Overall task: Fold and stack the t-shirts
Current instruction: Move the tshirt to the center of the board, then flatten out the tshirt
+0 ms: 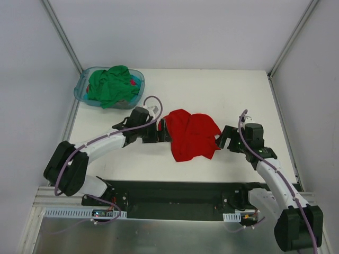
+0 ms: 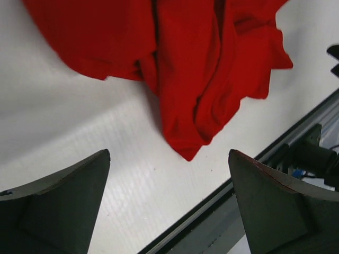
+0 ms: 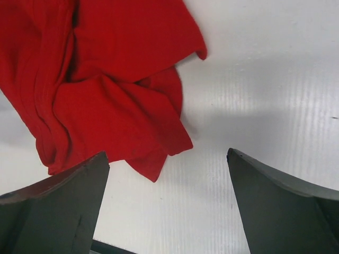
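Upper left of the frame we see a blue basket (image 1: pixel 81 89) holding green t-shirts (image 1: pixel 108 84). At center, the left gripper (image 1: pixel 164 130) is spread and empty, just beside the left edge of the crumpled red t-shirt (image 1: pixel 193 136). The right gripper (image 1: pixel 221 141), also spread and empty, is at its right edge.

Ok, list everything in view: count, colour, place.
red shirt: 1, red, crumpled mid-table between the grippers
green shirt: 1, green, heaped in the bin
scrap: red bit showing beside the green shirt in the bin; cannot tell what it is
bin: 1, clear blue, table's far left corner
table: 1, white
left gripper: 1, black, open, at the red shirt's left edge
right gripper: 1, black, open, at the red shirt's right edge
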